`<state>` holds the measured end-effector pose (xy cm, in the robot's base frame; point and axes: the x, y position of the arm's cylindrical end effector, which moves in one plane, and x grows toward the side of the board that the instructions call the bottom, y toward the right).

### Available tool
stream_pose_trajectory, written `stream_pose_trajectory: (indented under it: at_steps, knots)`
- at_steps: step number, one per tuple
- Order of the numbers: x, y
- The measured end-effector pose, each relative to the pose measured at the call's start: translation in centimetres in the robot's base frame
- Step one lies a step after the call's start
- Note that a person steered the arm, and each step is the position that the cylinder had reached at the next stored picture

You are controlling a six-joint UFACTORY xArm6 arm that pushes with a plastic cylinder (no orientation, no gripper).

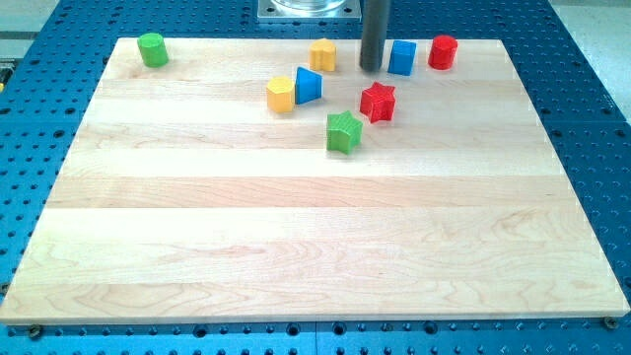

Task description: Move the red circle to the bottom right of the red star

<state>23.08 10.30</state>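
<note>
Eight blocks sit on my tabletop (296, 247). Going rightward along the top: my tip (371, 69) rests just left of the blue cube (401, 57); the red star (378, 102) lies below; the red circle (443, 51) stands farthest right. My tip is in view here.

two red blocks (443, 51), two green blocks (344, 131), two yellow blocks (281, 95), two blue blocks (401, 57)

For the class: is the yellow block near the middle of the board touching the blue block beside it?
Touching. In the camera view, the yellow block and the blue block meet edge to edge with no strip of wood visible between them. My tip stands apart, further to the view's right.
</note>
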Motion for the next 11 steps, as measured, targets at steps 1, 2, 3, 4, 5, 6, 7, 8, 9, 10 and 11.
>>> stream_pose_trajectory:
  at_steps: [1,2,3,4,5,6,7,8,9,10,11]
  knots:
    - [-1.7,4.5]
    - [-3.4,7.1]
    - [-3.6,9.0]
    - [-2.8,10.3]
    - [-0.2,9.5]
    - [4.3,7.2]
    - [3.6,8.5]
    - [2.1,13.3]
    - [6.7,10.4]
    - [10.6,6.0]
    - [7.1,8.9]
